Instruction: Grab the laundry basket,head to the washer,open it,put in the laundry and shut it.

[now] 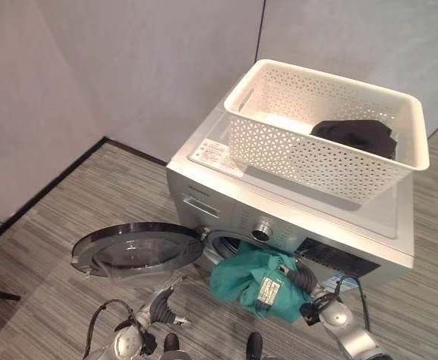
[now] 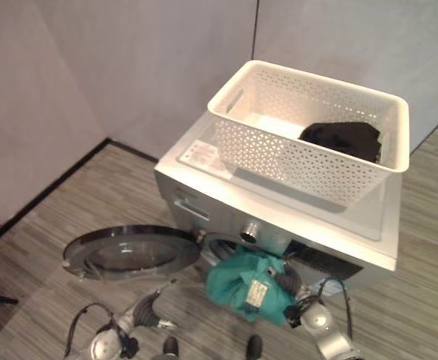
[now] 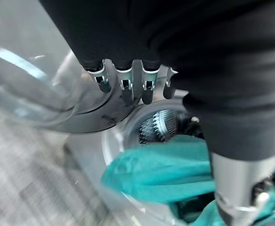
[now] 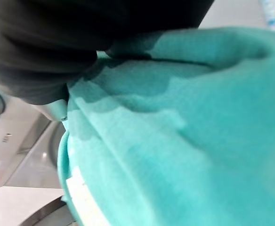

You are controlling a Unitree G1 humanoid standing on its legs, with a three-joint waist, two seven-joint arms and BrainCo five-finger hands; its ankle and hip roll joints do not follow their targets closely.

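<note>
A silver washer [image 1: 294,214] stands in front of me with its round door [image 1: 133,247] swung open to the left. On its top sits a white perforated laundry basket [image 1: 309,154] holding a black garment [image 1: 358,136]. A teal garment [image 1: 249,283] bulges out of the drum opening. My right hand [image 1: 303,279] is pressed into this teal cloth [image 4: 175,141], and its fingers are hidden in it. My left hand [image 1: 160,304] hangs open just below the door's edge, its straight fingers [image 3: 123,87] pointing towards the door rim and touching nothing.
Grey walls close off the back and left, with a black skirting strip [image 1: 46,191] along the floor. Striped grey floor [image 1: 76,202] stretches to the left of the washer. A white label [image 1: 215,156] lies on the washer top beside the basket.
</note>
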